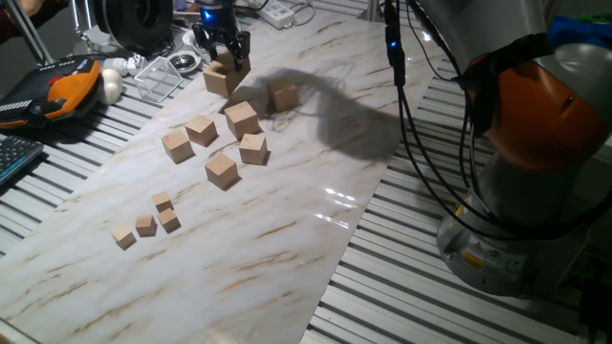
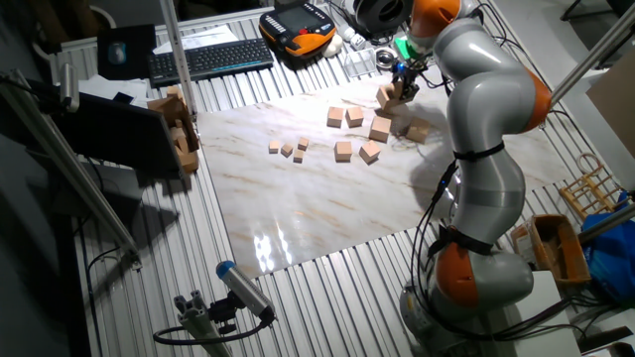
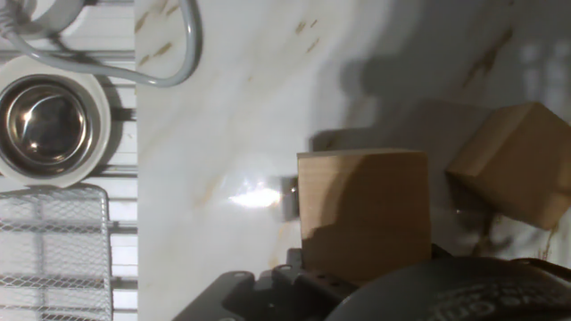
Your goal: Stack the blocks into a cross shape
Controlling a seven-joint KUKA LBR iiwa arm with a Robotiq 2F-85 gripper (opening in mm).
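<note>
My gripper (image 1: 227, 57) is at the far end of the marble board, shut on one tan block (image 1: 228, 76) that hangs tilted between the fingers. The hand view shows this block (image 3: 361, 214) close up, with another block (image 3: 517, 165) on the board just beside it. Several more blocks lie loose and unstacked: one close by (image 1: 283, 96), one in the middle (image 1: 242, 118), and others nearer the front (image 1: 201, 129), (image 1: 177, 145), (image 1: 252, 148), (image 1: 221, 170). In the other fixed view the gripper (image 2: 400, 87) holds the same block (image 2: 389, 97).
Several much smaller cubes (image 1: 145, 225) lie at the board's near left. Behind the gripper are a metal bowl (image 3: 45, 120), a wire basket (image 3: 53, 259) and an orange pendant (image 1: 67, 88). The robot base (image 1: 535, 143) stands at the right.
</note>
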